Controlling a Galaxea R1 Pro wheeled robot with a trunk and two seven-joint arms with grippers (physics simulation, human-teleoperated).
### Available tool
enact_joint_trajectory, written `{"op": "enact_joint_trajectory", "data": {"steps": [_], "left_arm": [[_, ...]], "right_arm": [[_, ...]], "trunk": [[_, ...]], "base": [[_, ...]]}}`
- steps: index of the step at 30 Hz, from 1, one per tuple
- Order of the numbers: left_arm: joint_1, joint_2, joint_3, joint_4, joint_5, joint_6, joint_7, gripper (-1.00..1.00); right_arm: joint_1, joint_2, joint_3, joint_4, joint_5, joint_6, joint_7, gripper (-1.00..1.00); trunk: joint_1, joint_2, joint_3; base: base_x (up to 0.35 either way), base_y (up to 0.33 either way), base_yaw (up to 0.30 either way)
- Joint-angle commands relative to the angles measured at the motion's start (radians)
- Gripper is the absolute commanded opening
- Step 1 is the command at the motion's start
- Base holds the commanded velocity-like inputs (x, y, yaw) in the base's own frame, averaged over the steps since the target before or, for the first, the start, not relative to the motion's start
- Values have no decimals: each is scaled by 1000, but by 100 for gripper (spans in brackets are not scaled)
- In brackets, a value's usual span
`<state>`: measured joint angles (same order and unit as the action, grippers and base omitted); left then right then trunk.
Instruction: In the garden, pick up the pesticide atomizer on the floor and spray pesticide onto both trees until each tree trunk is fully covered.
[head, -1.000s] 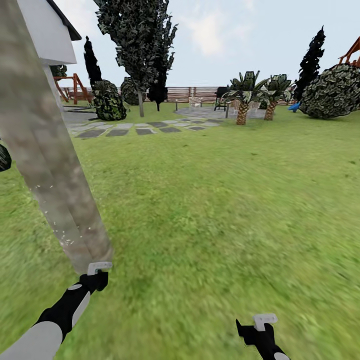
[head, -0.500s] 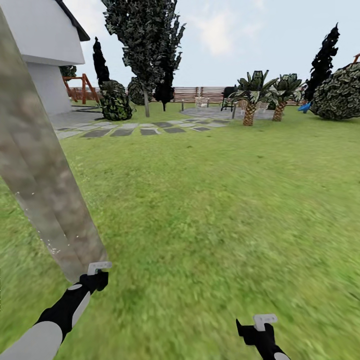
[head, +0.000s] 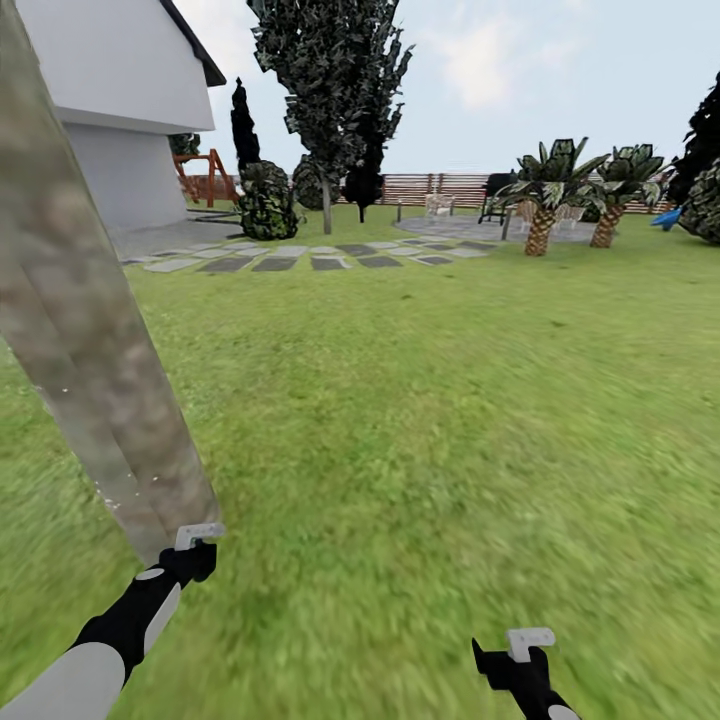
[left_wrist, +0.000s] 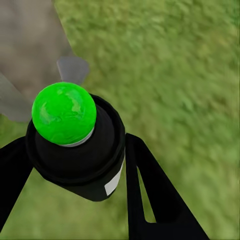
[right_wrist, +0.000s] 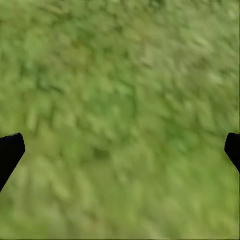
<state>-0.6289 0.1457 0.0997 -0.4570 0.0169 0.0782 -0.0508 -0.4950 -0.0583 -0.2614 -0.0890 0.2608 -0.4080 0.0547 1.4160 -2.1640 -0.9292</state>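
Spraying step: left gripper (left_wrist: 70, 165) clamps the atomizer (left_wrist: 75, 145) beside the near tree trunk (head: 90, 370).
Specks sparse; next, aim at bare bark. Right gripper (right_wrist: 120, 147) spread wide over the lawn (head: 450, 400).

Left arm (head: 110, 635): white forearm shell, then black wrist segments with a small white oval inset and a pale grey bracket on top. Right arm (head: 525, 675): black wrist carrying the same grey bracket. Gripper fingers (left_wrist: 150, 200) are flat black bars with a slotted opening.
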Motion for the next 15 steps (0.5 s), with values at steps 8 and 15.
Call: {"op": "enact_joint_trajectory", "data": {"steps": [8, 15], "left_arm": [[0, 1, 0, -1, 0, 0, 2, -100], [0, 2, 0, -1, 0, 0, 2, -100]], "right_arm": [[0, 0, 0, 0, 0, 0, 0, 100], [0, 0, 0, 0, 0, 0, 0, 100]], "trunk": [[0, 0, 0], [0, 0, 0]], "base": [[178, -227, 208], [155, -238, 208]]}}
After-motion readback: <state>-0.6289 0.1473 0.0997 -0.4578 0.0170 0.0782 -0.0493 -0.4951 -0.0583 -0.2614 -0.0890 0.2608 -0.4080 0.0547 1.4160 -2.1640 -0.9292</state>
